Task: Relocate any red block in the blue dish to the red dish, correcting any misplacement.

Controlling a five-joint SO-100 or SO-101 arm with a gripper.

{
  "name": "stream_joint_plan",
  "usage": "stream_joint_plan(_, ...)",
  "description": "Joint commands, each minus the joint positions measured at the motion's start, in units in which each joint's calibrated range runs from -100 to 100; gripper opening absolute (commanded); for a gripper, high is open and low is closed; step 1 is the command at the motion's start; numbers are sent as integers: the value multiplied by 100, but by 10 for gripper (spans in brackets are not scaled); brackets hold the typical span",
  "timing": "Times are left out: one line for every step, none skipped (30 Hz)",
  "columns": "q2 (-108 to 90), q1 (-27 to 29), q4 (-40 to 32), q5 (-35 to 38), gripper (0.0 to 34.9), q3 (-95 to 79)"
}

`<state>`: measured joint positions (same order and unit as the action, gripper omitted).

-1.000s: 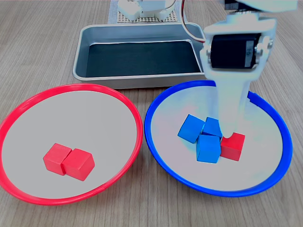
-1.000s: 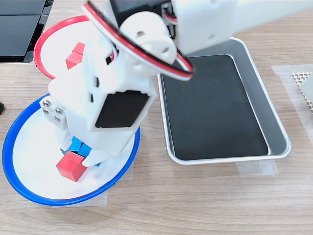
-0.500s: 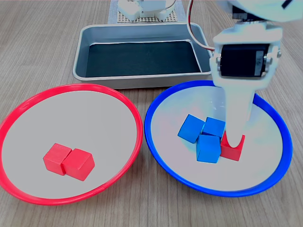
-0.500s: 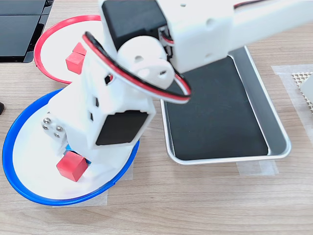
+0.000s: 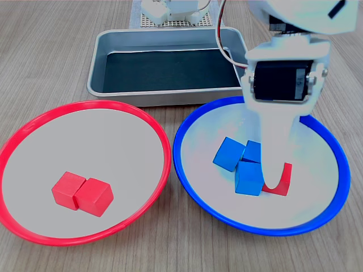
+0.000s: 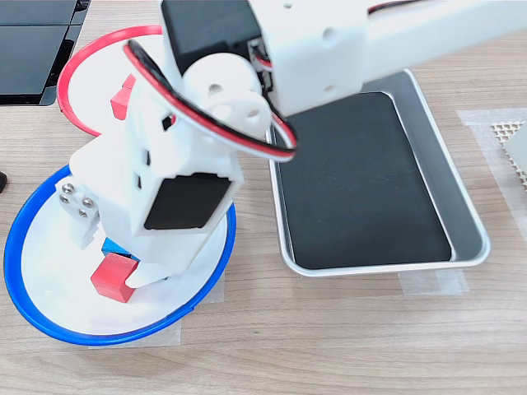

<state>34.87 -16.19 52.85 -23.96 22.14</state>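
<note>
1. Compared with half a second ago, the white gripper (image 5: 276, 181) has shifted slightly toward the first exterior view's left and sunk further over the red block (image 5: 283, 180), so less of the block shows now. In the second exterior view the arm has likewise moved left.
2. The gripper's fingers straddle the red block (image 6: 113, 277) inside the blue dish (image 5: 321, 215). One finger (image 6: 148, 276) touches the block's side in the second exterior view. Whether the fingers have fully closed on the block cannot be told.
3. The red block rests on the floor of the blue dish (image 6: 25, 309), toward the first exterior view's right, touching a cluster of three blue cubes (image 5: 239, 163).
4. The red dish (image 5: 34, 235) sits just beside the blue dish on the first exterior view's left, the two rims nearly touching. It holds two red cubes (image 5: 82, 194) pressed side by side.
5. Behind both dishes lies a rectangular metal tray (image 5: 164, 93) with a dark mat covering its floor; no cubes are in it.
6. Everything stands on a wooden table (image 5: 51, 51).
</note>
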Motion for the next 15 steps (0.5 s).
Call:
stream_joint_plan(-37,24,-98,-5,162,75)
stream_joint_plan(-37,5,-122,-15,162,30)
stream_joint_plan(-37,-4,-131,-20,162,12)
stream_joint_plan(-37,-13,-139,-29,162,3)
stream_joint_plan(-45,-23,-139,-39,161,-7)
stream_joint_plan(-54,-32,-155,-49,160,-25)
stream_joint_plan(-62,-32,-164,-63,158,-34)
stream_joint_plan(-71,-42,-180,-78,157,-61)
stream_joint_plan(-71,-42,-205,-93,157,-89)
stream_joint_plan(-71,-42,-230,-103,156,-107)
stream_joint_plan(-62,-32,-255,-117,156,-116)
stream_joint_plan(-54,-32,-288,-137,155,-125)
stream_joint_plan(-37,-23,-312,-156,154,-125)
stream_joint_plan(-28,-23,-362,-181,153,-143)
stream_joint_plan(-11,-23,-395,-200,152,-143)
